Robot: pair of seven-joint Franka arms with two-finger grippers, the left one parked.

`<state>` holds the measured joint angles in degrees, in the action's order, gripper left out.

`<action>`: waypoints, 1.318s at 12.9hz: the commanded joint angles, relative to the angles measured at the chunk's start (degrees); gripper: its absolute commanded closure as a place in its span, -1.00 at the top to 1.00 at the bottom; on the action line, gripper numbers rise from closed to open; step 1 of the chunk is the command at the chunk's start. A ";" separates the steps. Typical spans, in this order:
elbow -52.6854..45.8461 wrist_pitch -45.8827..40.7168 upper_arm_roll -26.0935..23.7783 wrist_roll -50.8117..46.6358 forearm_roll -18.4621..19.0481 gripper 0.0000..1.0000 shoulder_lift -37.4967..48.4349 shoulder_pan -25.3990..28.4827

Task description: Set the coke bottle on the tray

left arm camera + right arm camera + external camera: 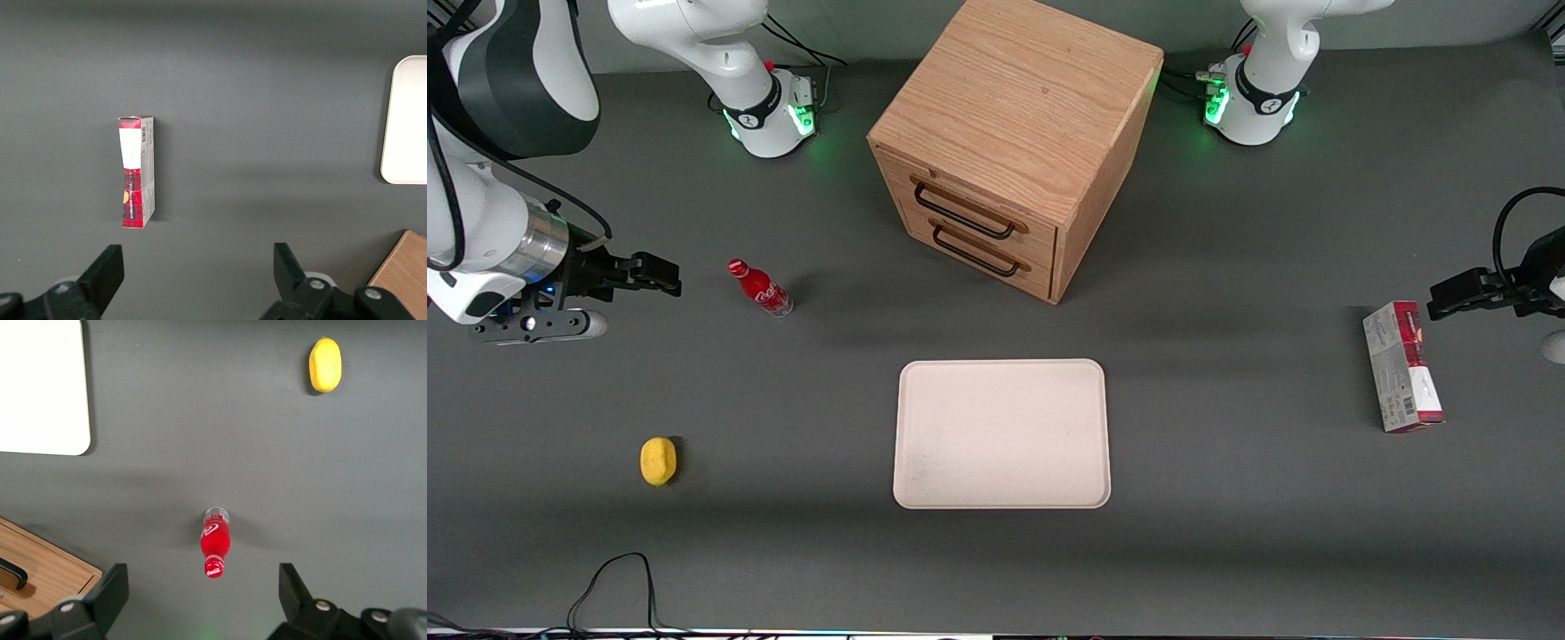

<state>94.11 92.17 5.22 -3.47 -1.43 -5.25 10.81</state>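
1. The coke bottle (pixel 760 289) stands alone on the dark surface (pixel 1227 533), just ahead of the right arm's gripper (pixel 660 273) and apart from it; nothing touches it, so the pick-up appears not yet begun.

2. Seen from the right wrist, the coke bottle (pixel 215 550) sits between the two spread fingers (pixel 107 592), cap toward the camera, which suggests the gripper is lined up over it for a descent.

3. The gripper is empty, its fingers held wide apart, wider than the slim bottle needs.

4. The tray (pixel 1002 434) lies flat and bare on the surface, well away from the gripper toward the parked arm's end of the table and nearer the front camera than the bottle; its low rim should let a bottle be set down from above with little trouble.

5. A wooden drawer cabinet (pixel 1014 142) stands farther from the front camera than the tray, drawers shut, near the route from bottle to tray.

6. A lemon (pixel 658 460) rests nearer the front camera than the gripper, well apart from it.

7. A red-and-grey carton (pixel 1402 366) lies far off at the parked arm's end.

8. The right arm reaches in from the working end, wrist high, gripper pointing nearly straight down.
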 commanded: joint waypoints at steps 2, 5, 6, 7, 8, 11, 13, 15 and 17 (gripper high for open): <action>-2.08 -2.44 2.86 1.53 -2.53 1.00 -0.64 1.93; -2.35 -2.52 2.87 3.11 -2.44 1.00 -0.46 1.76; -2.27 -2.52 2.87 3.20 -2.53 1.00 -0.46 1.76; -2.26 -2.70 2.87 3.12 -2.53 1.00 -0.29 1.76; -2.26 -3.48 2.78 3.11 -2.53 1.00 -0.46 1.58; -2.26 -3.75 3.04 3.20 -2.53 1.00 -0.11 1.41; -2.09 -4.10 3.04 3.29 -2.44 1.00 0.06 1.67; -0.96 -6.39 3.04 3.47 -2.53 1.00 1.90 1.76; 4.47 -6.39 3.04 3.73 -2.44 1.00 7.07 1.93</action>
<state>93.41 86.20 7.23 -1.28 -2.49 -3.92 11.73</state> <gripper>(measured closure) 0.000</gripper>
